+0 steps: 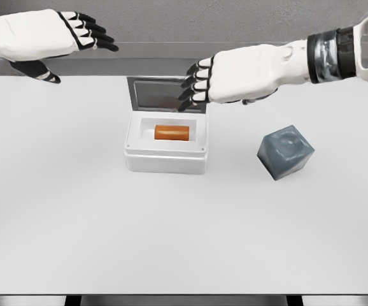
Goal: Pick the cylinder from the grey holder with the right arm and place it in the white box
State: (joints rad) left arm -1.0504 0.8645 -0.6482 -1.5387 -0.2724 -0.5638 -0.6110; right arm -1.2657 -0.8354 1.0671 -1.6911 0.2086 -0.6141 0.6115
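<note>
White and bare, the desk (184, 255) carried the white box (166, 156) with the orange cylinder (172, 132) lying inside, the grey holder (285, 152) empty to its right. The right robot hand (200, 83) hovered open-fingered over the box's far edge and the left robot hand (76, 35) hung open at far left, so placing looked done; next called only for drawing the arm clear.

Bright, even light falls from overhead across the whole frame, flat as a studio. The table (76, 223) at the bottom washes near white with no glare. Shadows are faint, soft smudges. Edges look slightly soft and compressed throughout; no bending at the corners.
</note>
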